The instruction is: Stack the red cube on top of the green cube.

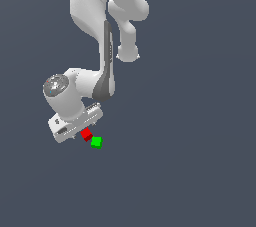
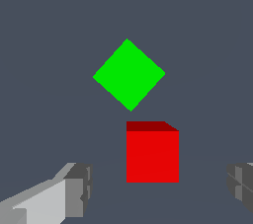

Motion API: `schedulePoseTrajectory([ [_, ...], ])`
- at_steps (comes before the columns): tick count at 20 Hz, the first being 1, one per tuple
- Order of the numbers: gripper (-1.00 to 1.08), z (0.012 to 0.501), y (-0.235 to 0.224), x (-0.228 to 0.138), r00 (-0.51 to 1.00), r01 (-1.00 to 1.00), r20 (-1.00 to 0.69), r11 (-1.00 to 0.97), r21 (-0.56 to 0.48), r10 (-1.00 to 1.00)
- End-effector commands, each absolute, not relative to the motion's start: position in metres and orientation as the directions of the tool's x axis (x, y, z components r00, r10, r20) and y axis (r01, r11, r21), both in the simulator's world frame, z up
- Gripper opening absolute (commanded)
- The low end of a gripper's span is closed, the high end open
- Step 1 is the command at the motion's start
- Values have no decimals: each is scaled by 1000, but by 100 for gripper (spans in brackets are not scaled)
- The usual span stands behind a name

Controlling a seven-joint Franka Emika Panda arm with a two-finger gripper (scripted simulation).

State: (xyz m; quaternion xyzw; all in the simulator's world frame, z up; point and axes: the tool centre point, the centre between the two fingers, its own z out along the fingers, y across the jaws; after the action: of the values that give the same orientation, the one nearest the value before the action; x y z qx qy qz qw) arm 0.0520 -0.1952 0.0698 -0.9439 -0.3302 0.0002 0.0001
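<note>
Exterior view. One white arm, bent low over a plain grey tabletop (image 1: 200, 171). Gripper (image 1: 84, 130) sits directly above the red cube (image 1: 86, 134), which shows just under the hand's edge. The green cube (image 1: 96, 142) lies just beside the red one, toward the exterior view's right; whether their corners touch cannot be told at this size. Both cubes appear to rest on the tabletop.

Wrist view. Red cube (image 2: 152, 156) sits between the two fingers (image 2: 79, 191), which stand wide apart, clear of it on both sides; nothing is held. It lies off-centre, nearer one finger than the other. Green cube (image 2: 129, 74) lies beyond it, turned so a corner points at the red cube, a narrow gap showing between them.

Hazards, as judged. The off-centre cube may be pushed sideways as the fingers close, possibly nudging its close neighbour. A finger descending near the green cube could knock it. The green cube's differing rotation may give a skewed, unstable stack.
</note>
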Motion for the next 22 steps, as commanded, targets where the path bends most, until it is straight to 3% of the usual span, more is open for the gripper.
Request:
schedulePoseTrajectory([
  [1, 100, 70, -195, 53, 780, 625, 0, -780, 0, 625],
  [20, 100, 20, -195, 53, 781, 625, 0, -781, 0, 625],
  [21, -100, 20, -195, 53, 781, 625, 0, -781, 0, 625],
  [22, -100, 20, -195, 53, 781, 625, 0, -781, 0, 625],
])
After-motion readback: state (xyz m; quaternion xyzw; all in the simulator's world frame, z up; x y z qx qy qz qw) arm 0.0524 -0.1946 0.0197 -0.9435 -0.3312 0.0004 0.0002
